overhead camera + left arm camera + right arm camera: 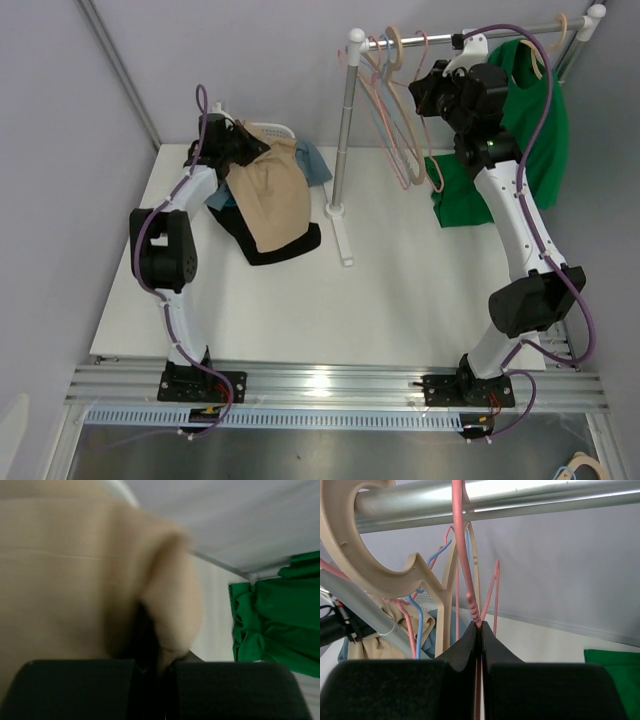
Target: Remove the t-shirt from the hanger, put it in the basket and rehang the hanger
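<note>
My left gripper [243, 150] is shut on a tan t-shirt [272, 195], which hangs from it over a pile of clothes at the back left. In the left wrist view the tan cloth [75, 570] fills the left half of the frame above the closed gripper [156, 667]. My right gripper [420, 98] is up at the rail [450, 41], shut on the wire of a bare pink hanger [398, 140]. The right wrist view shows the gripper [480, 627] pinching the pink hanger [465, 570] just below its ribbed neck.
A green t-shirt [530, 130] hangs on a cream hanger at the rail's right end. Several bare hangers crowd the rail's left end, one of them cream [360, 555]. The rack post [345, 130] stands mid-table. A black garment [285, 245] and a blue one [315, 160] lie under the tan shirt.
</note>
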Action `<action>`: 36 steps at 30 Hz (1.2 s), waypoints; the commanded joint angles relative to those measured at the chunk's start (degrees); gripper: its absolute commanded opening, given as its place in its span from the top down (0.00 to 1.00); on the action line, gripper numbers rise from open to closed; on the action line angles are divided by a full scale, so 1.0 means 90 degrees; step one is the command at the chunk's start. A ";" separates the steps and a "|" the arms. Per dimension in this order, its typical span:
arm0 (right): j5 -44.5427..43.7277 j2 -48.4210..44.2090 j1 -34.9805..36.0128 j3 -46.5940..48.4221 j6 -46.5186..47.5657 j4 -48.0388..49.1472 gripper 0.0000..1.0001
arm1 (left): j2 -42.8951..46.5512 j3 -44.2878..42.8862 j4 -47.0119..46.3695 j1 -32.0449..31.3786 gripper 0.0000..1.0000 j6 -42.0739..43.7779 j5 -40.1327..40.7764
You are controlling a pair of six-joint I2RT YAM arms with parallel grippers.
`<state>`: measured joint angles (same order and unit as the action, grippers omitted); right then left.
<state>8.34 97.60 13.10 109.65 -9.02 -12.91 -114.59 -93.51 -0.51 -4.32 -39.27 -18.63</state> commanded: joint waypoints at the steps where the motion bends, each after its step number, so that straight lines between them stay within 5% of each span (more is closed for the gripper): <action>1: 0.0167 -0.0073 0.0067 0.0200 0.0025 -0.0050 1.00 | -0.0683 -0.0573 0.1469 0.0167 0.99 -0.0998 0.0304; 2: 0.0158 -0.0141 0.0077 0.0161 0.0064 -0.0118 1.00 | -0.1218 -0.1272 0.1889 0.0215 0.99 -0.0979 0.0216; 8: 0.0040 -0.0454 0.0097 -0.0278 0.0162 -0.0119 0.99 | -0.1585 -0.1875 0.3396 0.0323 0.99 -0.0657 0.0926; 11: 0.0011 -0.0444 0.0097 -0.0269 0.0172 -0.0128 0.82 | -0.1546 -0.1982 0.3514 0.0421 0.94 -0.0588 0.0792; 14: -0.0076 -0.0435 0.0097 -0.0249 0.0181 -0.0128 0.68 | -0.1419 -0.2051 0.3748 0.0460 0.48 -0.0540 0.0781; 15: -0.0096 -0.0444 0.0097 -0.0211 0.0201 -0.0138 0.66 | -0.1332 -0.2041 0.3806 0.0460 0.19 -0.0520 0.0946; 17: -0.0213 -0.0454 0.0087 -0.0142 0.0250 -0.0225 0.63 | -0.0932 -0.1993 0.3865 0.0460 0.00 -0.0384 0.1132; 27: -0.1306 -0.0912 -0.0108 0.1040 0.0709 -0.1954 0.57 | 0.1373 -0.1797 0.4276 0.0138 0.01 0.0378 0.2782; 29: -0.1337 -0.1137 -0.0458 0.0982 0.0650 -0.2120 0.51 | 0.1685 -0.1535 0.4266 -0.0008 0.00 0.0447 0.2988; 33: -0.1473 -0.1323 -0.1249 0.0864 0.0689 -0.2053 0.13 | 0.2436 -0.1260 0.4383 -0.0174 0.01 0.0505 0.2949; 36: -0.1328 -0.1041 -0.2021 0.1205 0.0728 -0.2082 0.13 | 0.3070 -0.0803 0.4384 -0.0457 0.00 0.0738 0.3027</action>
<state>-2.63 86.70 -1.28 117.58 -3.60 -30.33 -91.05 -104.75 36.88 -6.61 -35.88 6.46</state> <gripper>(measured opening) 0.872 0.994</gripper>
